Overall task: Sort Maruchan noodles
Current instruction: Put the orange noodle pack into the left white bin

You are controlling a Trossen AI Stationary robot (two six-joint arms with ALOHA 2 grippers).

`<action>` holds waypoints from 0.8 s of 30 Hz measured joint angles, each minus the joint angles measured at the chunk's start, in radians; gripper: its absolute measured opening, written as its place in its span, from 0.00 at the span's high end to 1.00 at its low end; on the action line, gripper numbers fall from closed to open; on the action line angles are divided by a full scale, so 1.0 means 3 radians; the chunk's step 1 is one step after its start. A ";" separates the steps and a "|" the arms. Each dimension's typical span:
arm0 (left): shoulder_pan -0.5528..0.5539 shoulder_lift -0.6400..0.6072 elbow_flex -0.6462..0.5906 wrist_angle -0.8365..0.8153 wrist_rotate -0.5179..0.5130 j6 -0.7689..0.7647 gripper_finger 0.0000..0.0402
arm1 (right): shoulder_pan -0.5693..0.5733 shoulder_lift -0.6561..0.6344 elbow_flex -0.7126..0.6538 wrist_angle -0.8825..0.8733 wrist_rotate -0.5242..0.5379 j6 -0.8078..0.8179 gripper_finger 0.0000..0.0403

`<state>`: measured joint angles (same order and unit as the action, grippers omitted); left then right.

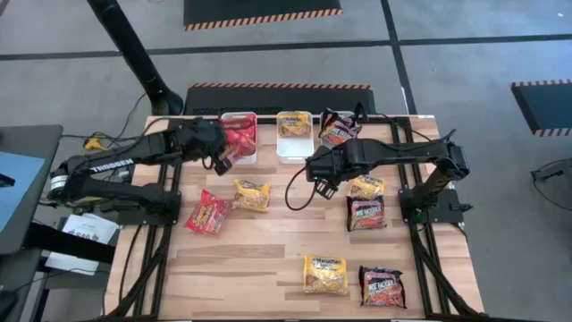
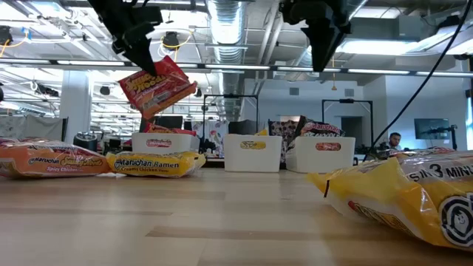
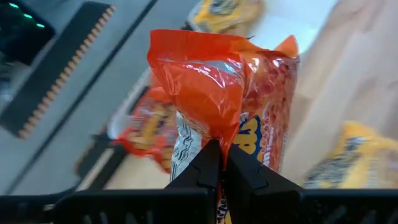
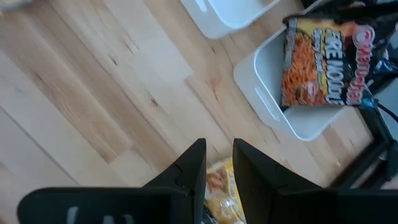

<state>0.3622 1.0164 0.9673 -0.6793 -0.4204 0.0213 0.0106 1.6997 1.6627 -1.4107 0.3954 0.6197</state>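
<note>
The left pincer (image 3: 217, 163) is clenched on a red Maruchan packet (image 3: 230, 106), pinching it by a bunched fold of wrapper near one edge, and the low view shows that packet (image 2: 157, 87) hanging tilted in the air, well above the bench (image 1: 268, 259). From above, the left pincer (image 1: 217, 154) sits right at the left white tray (image 1: 239, 117), which already has red in it, so my read is that the red one is headed in there. These packets look light: a thin crinkly film around a stiff, brittle noodle block, slick on the faces. A pinch on the loose film at an end seam, like this one, looks the safest hold; squeezing across the block risks cracking it, and a flat face gives the fingers little to bite. The packet may swing or slip out of a hold this narrow. The right pincer (image 4: 217, 171) is released, its fingers a little apart with nothing between them, hovering over the bench near the middle tray (image 1: 294, 124), with a yellow packet (image 4: 221, 186) just below it in its own wrist view. A dark Fire packet (image 4: 323, 62) lies in the right tray (image 4: 273, 106). Still loose on the bench: a red packet (image 1: 207, 214), a yellow one beside it (image 1: 252, 195), a yellow (image 1: 365, 186) and a dark one (image 1: 366, 214) under the right arm, and a yellow (image 1: 324, 275) and a dark packet (image 1: 382, 286) at the near edge.
</note>
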 joint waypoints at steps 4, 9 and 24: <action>0.0312 0.0000 0.0061 0.0000 0.0026 0.0451 1.00 | -0.0052 0.0001 0.0000 0.0097 -0.0003 0.0002 0.74; 0.0601 0.0000 0.0087 0.0180 0.0253 0.0908 1.00 | -0.0086 0.0001 0.0000 0.0135 -0.0001 0.0003 0.74; 0.0875 0.0570 0.0091 0.0331 0.0430 0.1576 1.00 | -0.0107 0.0001 0.0000 0.0271 -0.0003 0.0065 0.74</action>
<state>0.6246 1.1875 0.9947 -0.5799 -0.2913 0.4942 -0.0216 1.7000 1.6627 -1.3293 0.3946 0.6393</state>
